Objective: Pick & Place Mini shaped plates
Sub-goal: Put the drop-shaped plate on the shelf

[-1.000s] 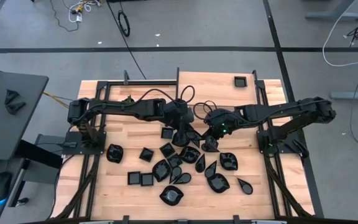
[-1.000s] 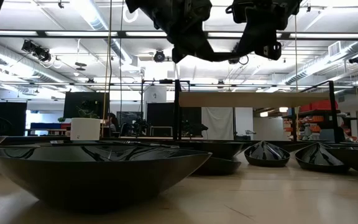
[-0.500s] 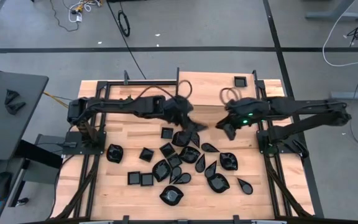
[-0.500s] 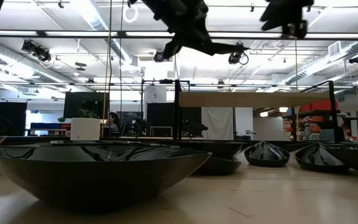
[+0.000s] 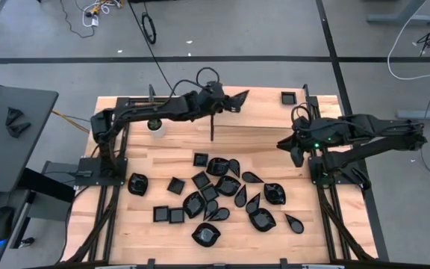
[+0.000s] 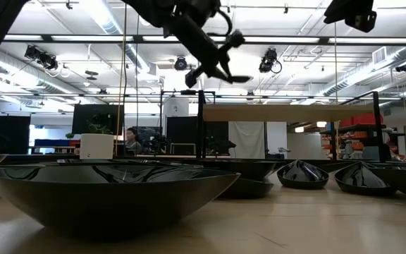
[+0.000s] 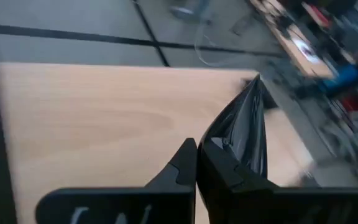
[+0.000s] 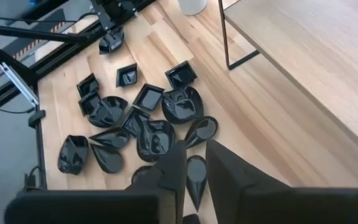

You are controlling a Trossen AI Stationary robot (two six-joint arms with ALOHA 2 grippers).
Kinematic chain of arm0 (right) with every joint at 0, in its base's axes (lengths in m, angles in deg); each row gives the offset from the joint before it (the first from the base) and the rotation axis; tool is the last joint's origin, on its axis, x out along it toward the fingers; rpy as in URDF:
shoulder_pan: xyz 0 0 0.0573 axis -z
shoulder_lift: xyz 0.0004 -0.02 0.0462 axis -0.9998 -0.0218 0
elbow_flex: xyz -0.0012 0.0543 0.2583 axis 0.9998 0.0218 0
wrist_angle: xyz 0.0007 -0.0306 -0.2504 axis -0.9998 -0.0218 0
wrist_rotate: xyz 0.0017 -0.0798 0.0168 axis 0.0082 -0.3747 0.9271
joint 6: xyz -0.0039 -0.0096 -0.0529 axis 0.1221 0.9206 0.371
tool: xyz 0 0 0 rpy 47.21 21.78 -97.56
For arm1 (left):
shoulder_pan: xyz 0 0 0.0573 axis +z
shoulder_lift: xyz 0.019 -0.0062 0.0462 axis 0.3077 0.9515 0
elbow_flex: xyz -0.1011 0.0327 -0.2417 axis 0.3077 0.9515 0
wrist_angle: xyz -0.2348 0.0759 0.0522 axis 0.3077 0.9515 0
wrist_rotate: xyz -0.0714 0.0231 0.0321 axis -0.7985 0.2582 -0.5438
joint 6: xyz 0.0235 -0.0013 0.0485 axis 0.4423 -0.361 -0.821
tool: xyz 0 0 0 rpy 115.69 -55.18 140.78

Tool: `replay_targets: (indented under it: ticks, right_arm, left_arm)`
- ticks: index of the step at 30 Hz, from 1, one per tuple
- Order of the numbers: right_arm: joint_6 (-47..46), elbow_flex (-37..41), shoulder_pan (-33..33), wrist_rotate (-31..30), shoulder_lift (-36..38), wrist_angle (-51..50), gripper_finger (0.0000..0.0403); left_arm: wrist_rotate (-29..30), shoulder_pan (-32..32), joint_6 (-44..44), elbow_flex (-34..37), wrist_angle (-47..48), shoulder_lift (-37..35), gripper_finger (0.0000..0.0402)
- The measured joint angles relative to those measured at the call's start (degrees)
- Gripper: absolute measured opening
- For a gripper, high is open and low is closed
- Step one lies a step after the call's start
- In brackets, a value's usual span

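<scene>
One table (image 5: 163, 161) is seen carrying a cluster of mini shaped plates (image 5: 226, 187) at its middle. A teardrop plate (image 5: 239, 97) is gripped by the left gripper (image 5: 228, 101) above the raised shelf (image 5: 260, 112). Nothing is held by the right gripper (image 5: 290, 143), its fingers (image 8: 219, 168) slightly parted.

Grey floor (image 5: 222, 37) crossed by dark lines, strip lights (image 6: 111, 17) overhead, a dark desk (image 5: 6, 134) alongside.

Two dark jointed arms carry looping black cables; the right arm (image 5: 364, 134) shows a small green light.
</scene>
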State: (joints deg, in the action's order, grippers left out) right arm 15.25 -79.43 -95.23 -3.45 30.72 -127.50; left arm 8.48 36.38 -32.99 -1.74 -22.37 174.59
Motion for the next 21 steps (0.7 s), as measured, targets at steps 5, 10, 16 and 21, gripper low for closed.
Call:
replay_targets:
  ticks: [5, 10, 16, 21]
  right_arm:
    - [2.34, 0.00, 0.00, 0.00, 0.00, -0.19, 0.0059]
    - [4.73, 0.00, 0.00, 0.00, 0.00, -0.16, 0.0059]
    - [7.00, 0.00, 0.00, 0.00, -0.02, -0.12, 0.0059]
    - [3.72, 0.00, 0.02, -2.63, -0.02, -0.71, 0.0057]
  left_arm:
    - [5.69, 1.35, 2.85, 0.07, 1.17, 2.01, 0.0008]
    - [7.86, 1.33, 2.86, 0.04, 2.75, 2.36, 0.0009]
    - [6.50, 1.21, 2.27, 0.04, 2.88, 2.35, 0.0009]
    - [5.32, -1.35, -5.82, -4.05, 2.94, 1.85, 0.0009]
